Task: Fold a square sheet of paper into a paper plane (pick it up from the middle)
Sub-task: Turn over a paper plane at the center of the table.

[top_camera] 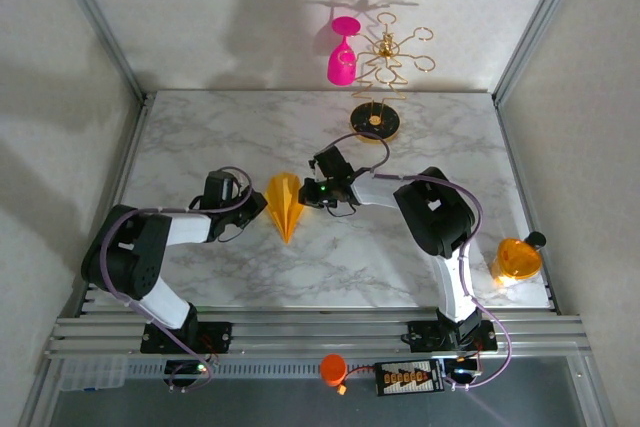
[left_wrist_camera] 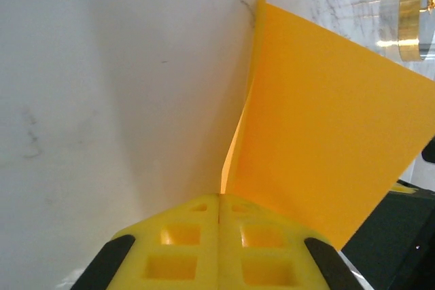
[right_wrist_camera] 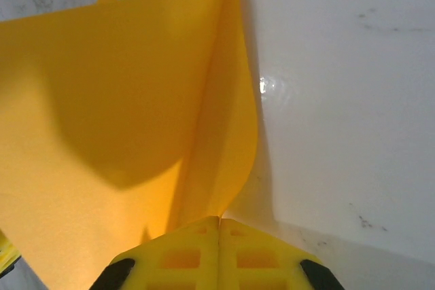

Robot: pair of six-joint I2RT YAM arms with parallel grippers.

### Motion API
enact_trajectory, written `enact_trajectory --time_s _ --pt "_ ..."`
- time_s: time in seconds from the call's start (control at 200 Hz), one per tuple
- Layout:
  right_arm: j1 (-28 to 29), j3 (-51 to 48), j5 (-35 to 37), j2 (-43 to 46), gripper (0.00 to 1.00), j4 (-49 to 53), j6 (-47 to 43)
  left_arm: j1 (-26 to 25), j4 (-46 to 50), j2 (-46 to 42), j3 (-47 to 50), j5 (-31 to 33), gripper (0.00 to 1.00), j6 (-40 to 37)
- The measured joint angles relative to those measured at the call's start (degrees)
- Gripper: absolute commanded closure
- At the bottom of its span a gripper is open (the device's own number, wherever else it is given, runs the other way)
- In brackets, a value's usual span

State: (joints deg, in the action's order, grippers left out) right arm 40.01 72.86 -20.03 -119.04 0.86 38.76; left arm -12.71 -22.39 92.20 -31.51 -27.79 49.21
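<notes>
Paper plane, a pointed orange-yellow dart, lies at the middle of the marble surface in the top view, tip toward 6 o'clock. The left gripper meets it at its 9 o'clock and the right gripper at its 3 o'clock, probably to steady both sides while a crease is set. Counted there: one paper plane, two grippers, one pink wine glass hanging on one gold stand toward 12 o'clock, and one orange container at 4 o'clock. In the left wrist view the left gripper is clenched, and a raised fold of the paper plane runs into its seam, pinched. In the right wrist view the right gripper is likewise clamped on a curled flap of the paper plane.
</notes>
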Motion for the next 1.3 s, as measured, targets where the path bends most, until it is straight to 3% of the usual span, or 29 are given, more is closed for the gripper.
enact_trajectory --time_s 0.806,0.956,1.297 --pt "-1.4 -3.2 -0.6 0.8 1.00 -3.9 4.4 0.0 -0.5 0.0 2.3 4.6 1.00 3.1" --pt "-1.6 -3.2 -1.4 0.8 1.00 -3.9 4.2 0.0 0.2 -0.1 1.2 3.1 0.85 2.8" --pt "-1.6 -1.8 -2.5 0.8 0.99 -2.3 1.7 -0.3 6.1 -8.8 -0.9 1.6 0.69 0.0"
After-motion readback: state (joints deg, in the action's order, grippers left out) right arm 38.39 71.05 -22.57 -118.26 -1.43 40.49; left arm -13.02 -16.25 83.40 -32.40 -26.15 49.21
